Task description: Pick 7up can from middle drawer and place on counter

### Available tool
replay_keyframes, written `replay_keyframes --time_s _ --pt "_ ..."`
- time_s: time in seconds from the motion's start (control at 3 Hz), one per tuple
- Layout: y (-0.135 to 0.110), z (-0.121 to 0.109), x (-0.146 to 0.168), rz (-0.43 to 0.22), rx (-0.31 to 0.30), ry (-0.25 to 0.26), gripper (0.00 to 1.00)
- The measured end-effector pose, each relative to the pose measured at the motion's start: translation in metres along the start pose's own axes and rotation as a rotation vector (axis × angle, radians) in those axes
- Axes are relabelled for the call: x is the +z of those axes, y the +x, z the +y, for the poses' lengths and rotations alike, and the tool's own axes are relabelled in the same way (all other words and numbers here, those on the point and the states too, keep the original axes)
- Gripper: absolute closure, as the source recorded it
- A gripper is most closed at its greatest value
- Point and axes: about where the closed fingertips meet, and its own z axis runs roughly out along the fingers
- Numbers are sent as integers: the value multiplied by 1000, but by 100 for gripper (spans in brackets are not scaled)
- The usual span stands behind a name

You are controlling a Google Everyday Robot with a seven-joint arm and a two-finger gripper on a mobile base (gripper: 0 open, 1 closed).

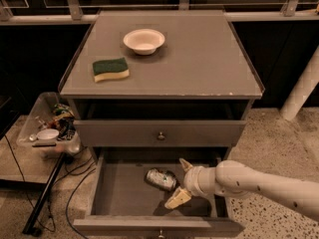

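Colours and patterns. The counter (199, 59) is plain matte grey, with pale flecks along its front edge. On it sit a white bowl (143, 40) and a sponge (110, 69) with a dark green top over a yellow base. The upper drawer (199, 132) and the open middle drawer (124, 193) match the counter's grey. The 7up can (161, 179) is silvery-white with markings that appear green, though they are hard to make out. The gripper (175, 183), inside the middle drawer just right of the can, has pale cream-yellow fingers (178, 198) set apart. The arm (269, 183) is off-white with small dark dots. The floor (279, 133) is beige with dark speckles.
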Motion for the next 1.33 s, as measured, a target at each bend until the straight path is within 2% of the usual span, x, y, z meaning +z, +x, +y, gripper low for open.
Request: replay_keyframes --time_s 0.67,1.0,1.33 --pt "18 -9 32 -101 70 28 0" --pt "24 -6 43 -121 64 55 0" --pt "34 -4 84 -113 39 88 0"
